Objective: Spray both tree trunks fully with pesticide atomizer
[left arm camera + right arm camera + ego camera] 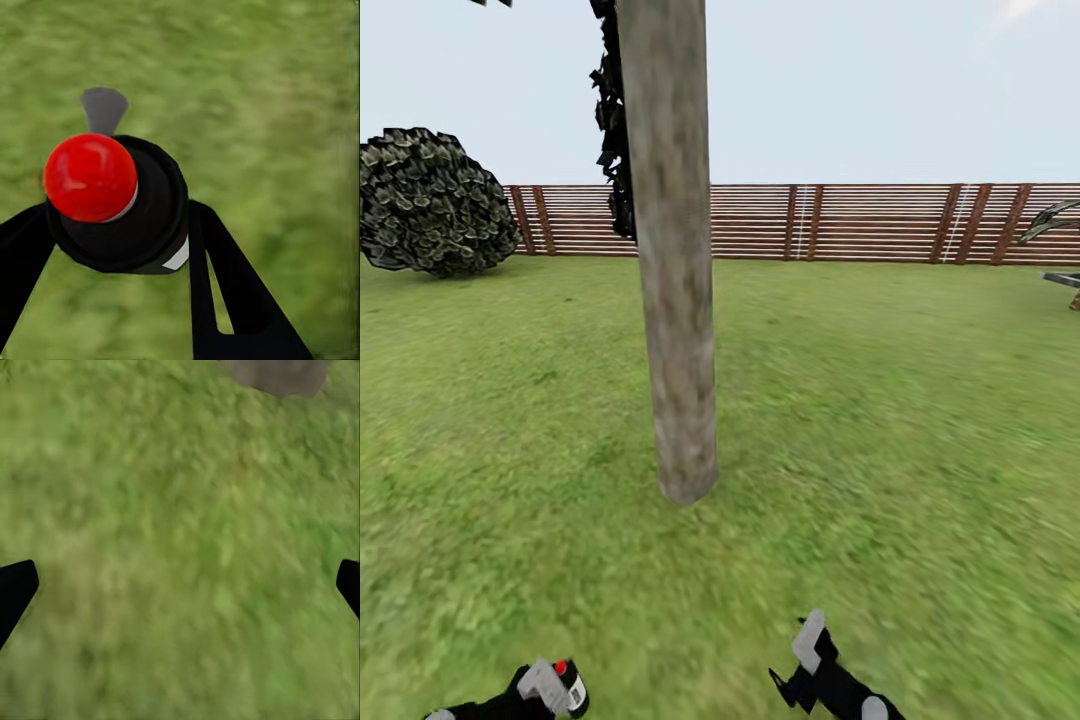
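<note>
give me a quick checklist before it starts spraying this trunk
1. Bottle held: ok, the left tool is shut on it, fingers on both sides.
2. Trunk in front: ok, it stands straight ahead on the grass.
3. Red top aimed at the trunk: cannot tell, the nozzle direction is not visible.
4. Right tool out of the way: ok, open and empty, low at the right.
5. Spray on the bark: not ok, no white specks show yet.
</note>
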### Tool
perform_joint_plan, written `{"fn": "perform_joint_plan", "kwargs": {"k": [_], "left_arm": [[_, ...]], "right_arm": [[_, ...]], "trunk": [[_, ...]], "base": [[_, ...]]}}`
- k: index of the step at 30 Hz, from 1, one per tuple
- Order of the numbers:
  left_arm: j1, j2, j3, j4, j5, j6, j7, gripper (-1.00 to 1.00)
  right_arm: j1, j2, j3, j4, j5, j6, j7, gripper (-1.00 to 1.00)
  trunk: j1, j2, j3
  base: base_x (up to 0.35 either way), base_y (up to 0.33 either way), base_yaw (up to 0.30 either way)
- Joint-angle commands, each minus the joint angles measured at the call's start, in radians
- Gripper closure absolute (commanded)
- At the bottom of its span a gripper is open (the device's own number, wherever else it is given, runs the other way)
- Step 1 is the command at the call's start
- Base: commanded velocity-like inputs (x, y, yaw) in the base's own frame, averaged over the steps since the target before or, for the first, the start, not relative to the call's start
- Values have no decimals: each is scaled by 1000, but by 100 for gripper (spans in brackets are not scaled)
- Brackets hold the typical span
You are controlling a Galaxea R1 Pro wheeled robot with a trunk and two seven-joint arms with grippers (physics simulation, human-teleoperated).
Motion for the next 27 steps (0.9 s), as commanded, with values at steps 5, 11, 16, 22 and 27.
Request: {"fn": "perform_joint_plan", "kwargs": {"k": [5,11,16,22,27], "left_arm": [[-113,-5,6,-3,-212,22,-255,100],[-217,-2,5,-8,-295,93,-463,100],[-263,-4,5,-17,-346,114,-561,100],[-275,-8,5,-41,-398,149,-578,100],[-275,-10,5,-41,-397,150,-578,100]], "right_arm": [[-106,0,-1,-3,17,31,279,-100],[-186,0,-1,-4,19,35,503,-100],[-204,5,0,-53,20,37,594,-100],[-207,14,3,-98,19,38,655,-100],[-207,19,5,-121,19,38,705,100]], "trunk": [[0,0,-1],[0,0,-1],[0,0,-1],[0,0,-1],[0,0,-1]], "base": [[341,0,0],[341,0,0],[201,0,0],[6,0,0],[0,0,0]]}}
